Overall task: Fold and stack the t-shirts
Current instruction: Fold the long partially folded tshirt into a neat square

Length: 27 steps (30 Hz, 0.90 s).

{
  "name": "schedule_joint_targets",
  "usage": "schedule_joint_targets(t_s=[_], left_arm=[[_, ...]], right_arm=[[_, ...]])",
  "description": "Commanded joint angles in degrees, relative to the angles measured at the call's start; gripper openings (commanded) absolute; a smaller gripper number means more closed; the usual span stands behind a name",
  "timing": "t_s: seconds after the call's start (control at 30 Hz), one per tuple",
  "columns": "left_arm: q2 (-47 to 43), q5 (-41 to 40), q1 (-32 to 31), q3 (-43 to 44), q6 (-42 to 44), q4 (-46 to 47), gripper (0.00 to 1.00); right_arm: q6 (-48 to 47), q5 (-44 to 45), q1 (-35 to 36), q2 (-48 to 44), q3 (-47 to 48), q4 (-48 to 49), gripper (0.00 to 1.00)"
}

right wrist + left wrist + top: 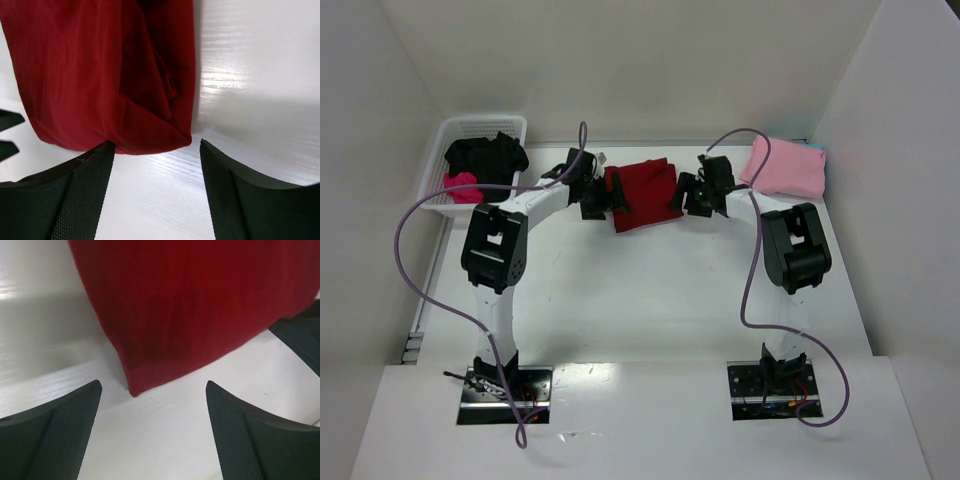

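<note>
A folded dark red t-shirt point(642, 193) lies on the white table at the back, between my two grippers. My left gripper point(603, 200) is at its left edge and stands open, a corner of the red shirt point(190, 310) just ahead of the empty jaws point(154, 390). My right gripper point(685, 195) is at the shirt's right edge, also open, with the folded red corner point(125, 85) just past its fingertips point(157, 147). A light pink t-shirt point(785, 168), folded square, lies at the back right. Black point(487, 153) and magenta point(463, 185) t-shirts sit crumpled in a basket.
A white plastic basket point(485, 128) stands at the back left. White walls close in on the left, back and right. Purple cables loop from both arms over the table.
</note>
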Motion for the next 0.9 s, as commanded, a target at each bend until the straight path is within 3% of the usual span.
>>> schedule_joint_targets(t_s=[0.0, 0.13, 0.17, 0.2, 0.4, 0.6, 0.7, 0.77, 0.87], left_arm=[[1.15, -1.91, 0.31, -0.57, -1.44, 2.59, 0.92], [2.28, -3.14, 0.31, 0.74, -1.44, 2.59, 0.86], [2.29, -3.14, 0.31, 0.75, -1.44, 2.59, 0.84], [2.29, -3.14, 0.31, 0.75, -1.44, 1.98, 0.84], [2.29, -3.14, -0.21, 0.22, -1.97, 1.98, 0.84], [2.29, -3.14, -0.21, 1.72, -1.97, 0.48, 0.89], [1.76, -3.14, -0.21, 1.72, -1.97, -0.3, 0.92], [1.76, -3.14, -0.21, 1.72, -1.97, -0.31, 0.95], [1.76, -3.67, -0.21, 1.72, -1.97, -0.31, 0.96]], right_arm=[[-0.04, -2.26, -0.4, 0.57, 0.18, 2.73, 0.72], [0.49, -2.26, -0.4, 1.89, 0.72, 2.73, 0.54], [0.49, -2.26, -0.4, 1.89, 0.72, 2.73, 0.42], [0.49, -2.26, -0.4, 1.89, 0.72, 2.73, 0.37], [1.72, 1.51, -0.4, 2.42, 0.72, 1.41, 0.26], [2.77, 2.13, -0.4, 3.55, 0.19, 0.18, 0.26], [2.77, 2.84, -0.4, 4.09, 0.19, -0.44, 0.31], [2.77, 2.84, -0.4, 3.56, 0.19, -0.96, 0.5], [1.64, 2.84, -0.4, 2.16, 0.19, -0.96, 0.71]])
